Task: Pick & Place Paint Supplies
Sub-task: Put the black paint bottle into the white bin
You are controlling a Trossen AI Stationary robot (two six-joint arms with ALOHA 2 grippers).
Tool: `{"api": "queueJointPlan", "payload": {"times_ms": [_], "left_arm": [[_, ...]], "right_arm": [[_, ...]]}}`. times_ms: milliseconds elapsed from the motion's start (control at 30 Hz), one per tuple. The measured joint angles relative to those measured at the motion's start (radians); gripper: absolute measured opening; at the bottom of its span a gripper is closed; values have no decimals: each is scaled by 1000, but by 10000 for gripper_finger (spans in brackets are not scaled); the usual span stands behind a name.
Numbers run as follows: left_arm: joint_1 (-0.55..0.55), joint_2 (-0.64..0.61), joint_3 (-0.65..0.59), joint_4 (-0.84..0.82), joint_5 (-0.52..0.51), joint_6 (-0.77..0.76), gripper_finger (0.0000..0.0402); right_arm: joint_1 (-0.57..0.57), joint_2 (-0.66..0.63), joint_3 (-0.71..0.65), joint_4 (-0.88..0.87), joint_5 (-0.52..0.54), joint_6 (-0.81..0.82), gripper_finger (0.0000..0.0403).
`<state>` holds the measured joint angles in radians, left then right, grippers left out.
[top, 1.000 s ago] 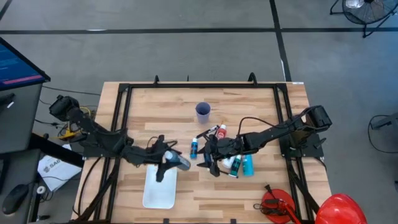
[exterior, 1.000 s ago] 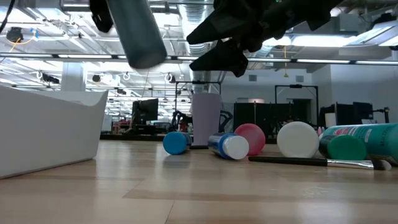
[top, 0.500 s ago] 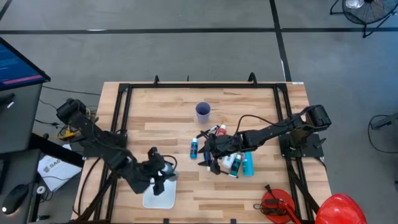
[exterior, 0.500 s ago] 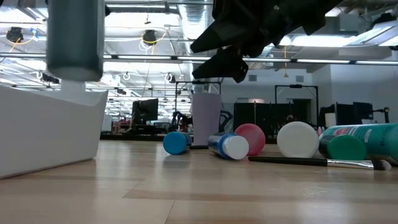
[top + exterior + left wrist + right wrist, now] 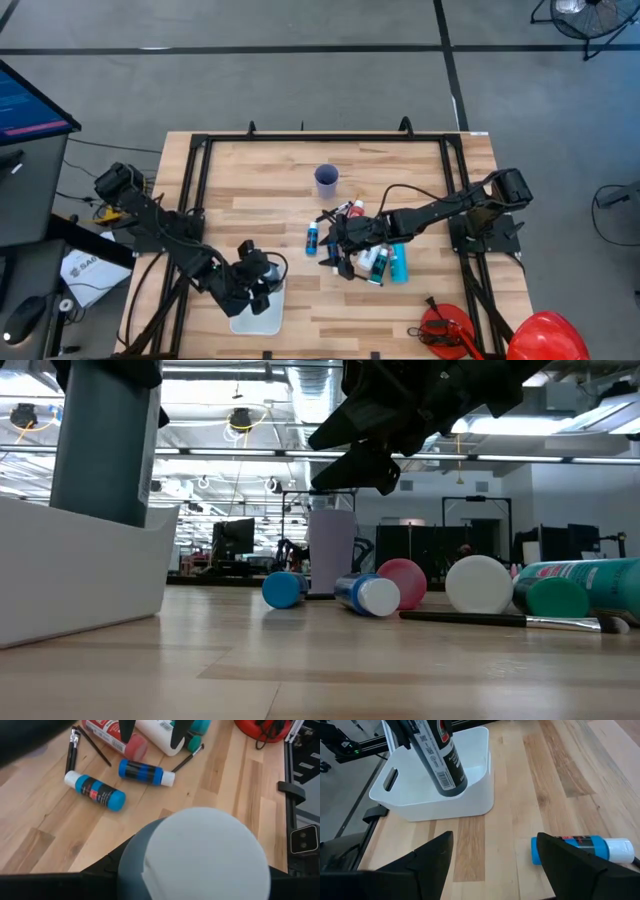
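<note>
**Grey bottle going into the bin**

The left gripper (image 5: 255, 283) is clamping a dark grey bottle (image 5: 439, 757), white-capped and labelled, holding it upright with its base inside the white bin (image 5: 475, 800). The right gripper (image 5: 336, 258) is hanging over the bottles (image 5: 372, 593) and brush (image 5: 500, 619) lying mid-table (image 5: 280, 180), its jaws standing apart, holding nothing. Ceiling lights are showing behind.

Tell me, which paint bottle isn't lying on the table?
The dark grey bottle: the left gripper holds it upright in the white bin. The other bottles lie on their sides on the table.
</note>
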<state>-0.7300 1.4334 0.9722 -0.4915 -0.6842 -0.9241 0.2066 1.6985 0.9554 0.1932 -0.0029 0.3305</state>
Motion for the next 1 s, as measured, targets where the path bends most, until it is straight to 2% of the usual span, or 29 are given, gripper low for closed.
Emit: {"api": "queueJointPlan", "payload": {"times_ms": [433,700,1000], "left_arm": [[13,5,-65,12,-33,-49,184],[13,4,-143,128,-60,-46,184],[11,11,-151,166,-70,-28,184]], "right_arm": [[0,0,0,1,0,0,279],[0,0,0,2,0,0,279],[-2,0,0,2,3,-14,279]]}}
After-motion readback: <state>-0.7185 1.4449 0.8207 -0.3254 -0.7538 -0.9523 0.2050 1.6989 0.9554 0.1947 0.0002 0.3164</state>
